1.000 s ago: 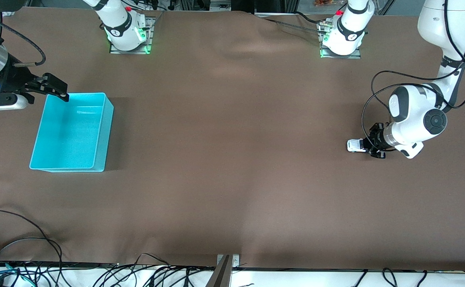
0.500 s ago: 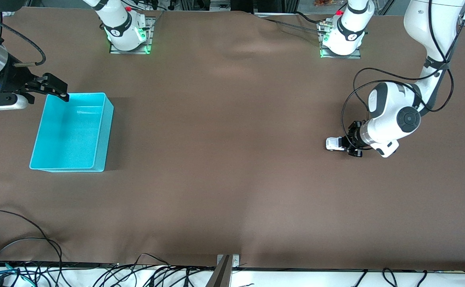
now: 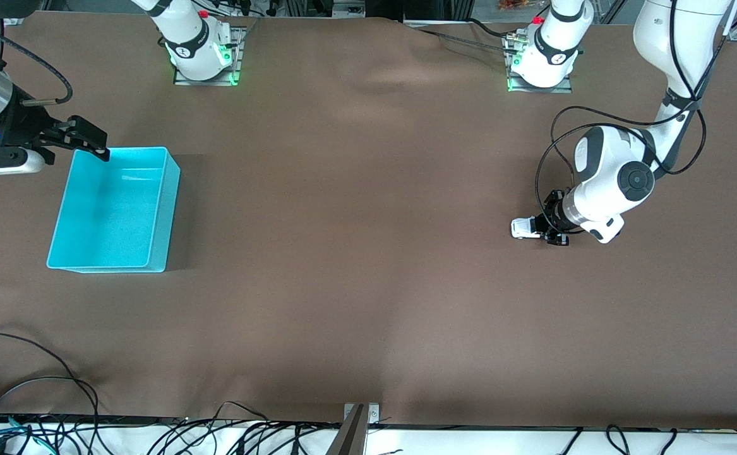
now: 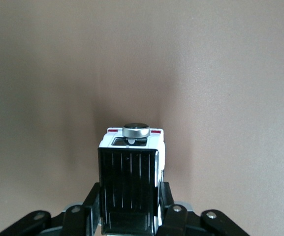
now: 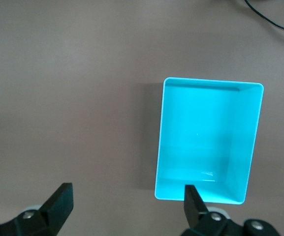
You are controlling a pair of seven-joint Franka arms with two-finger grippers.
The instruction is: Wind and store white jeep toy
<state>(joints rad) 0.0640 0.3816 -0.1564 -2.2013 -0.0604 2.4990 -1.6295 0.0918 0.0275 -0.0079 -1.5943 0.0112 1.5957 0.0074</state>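
The white jeep toy (image 3: 523,228) is low on the brown cloth toward the left arm's end of the table. My left gripper (image 3: 542,226) is shut on it. In the left wrist view the jeep's (image 4: 132,177) black roof fills the gap between the two fingers (image 4: 92,201), and a silver disc (image 4: 136,130) caps its free end. My right gripper (image 3: 90,142) hangs open over the corner of the turquoise bin (image 3: 115,215) that lies farthest from the front camera. From the right wrist, the bin (image 5: 208,142) is empty and the gripper (image 5: 127,201) holds nothing.
Both arm bases (image 3: 203,50) (image 3: 542,57) stand at the table edge farthest from the front camera. Loose cables (image 3: 27,404) and a metal bracket (image 3: 355,426) line the nearest edge. Plain brown cloth (image 3: 355,221) lies between the jeep and the bin.
My left gripper has slid the jeep along the cloth toward the right arm's end, more slowly in the last half second. The right arm has not moved.
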